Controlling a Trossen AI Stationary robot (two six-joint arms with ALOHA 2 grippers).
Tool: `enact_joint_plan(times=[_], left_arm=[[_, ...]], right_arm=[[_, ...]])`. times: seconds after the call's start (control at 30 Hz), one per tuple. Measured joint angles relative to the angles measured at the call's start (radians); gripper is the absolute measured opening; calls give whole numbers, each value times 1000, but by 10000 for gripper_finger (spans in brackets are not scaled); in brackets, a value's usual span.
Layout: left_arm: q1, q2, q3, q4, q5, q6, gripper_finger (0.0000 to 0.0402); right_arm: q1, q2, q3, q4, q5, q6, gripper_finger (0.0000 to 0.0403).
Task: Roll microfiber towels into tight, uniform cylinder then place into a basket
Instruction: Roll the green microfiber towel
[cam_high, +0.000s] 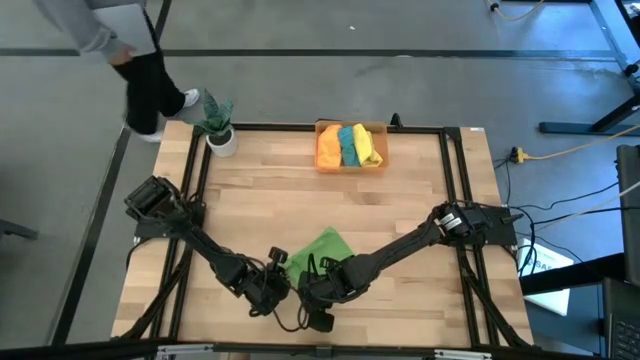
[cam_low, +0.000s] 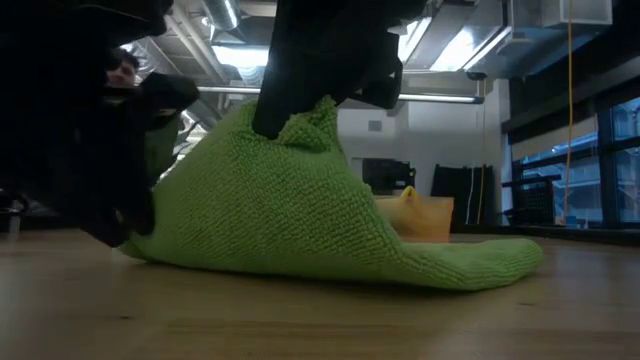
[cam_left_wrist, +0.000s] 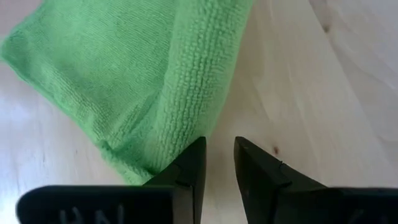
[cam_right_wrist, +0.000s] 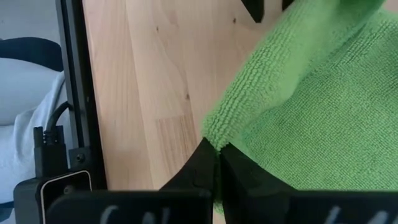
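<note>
High view showed the green towel (cam_high: 322, 248) lying near the table's front edge, its near edge at both grippers; three rolled towels (cam_high: 350, 146), orange, teal and yellow, already sat in the basket (cam_high: 379, 163) at the far side, close side by side. Right gripper (cam_right_wrist: 219, 163) had its fingers pinched tight on the towel's edge, cloth bunched right at the tips, and in the low view that corner was lifted into a peak off the table. Left gripper (cam_left_wrist: 219, 163) had fingers only a narrow gap apart, holding nothing, with the towel's folded edge just beside one fingertip. Both arms stretched low from the table's side rails and met at the front centre, wrists angled down at the wood. Judged step: starting the roll of the last towel. To do it well, the left fingers likely need to take the same edge beside the right's grip, so the edge turns over evenly; the cloth should stay taut and the first turn tight. A one-sided pull could skew it into a cone or drag the towel across the table. A person's legs (cam_high: 150, 85) stood beyond the far left corner, near a plant pot (cam_high: 220, 135).
</note>
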Motion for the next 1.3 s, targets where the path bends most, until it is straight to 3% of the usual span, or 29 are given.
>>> enact_joint_plan(times=[0.47,0.83,1.07,1.3], left_arm=[[99,0,0,96,-9,174,75],[105,0,0,96,-3,198,75],[109,0,0,157,-4,270,75],[133,0,0,190,-9,320,75]], right_arm=[[16,0,0,-16,54,36,8],[71,0,0,-204,197,256,8],[100,0,0,-224,163,341,8],[113,0,0,-146,88,289,8]])
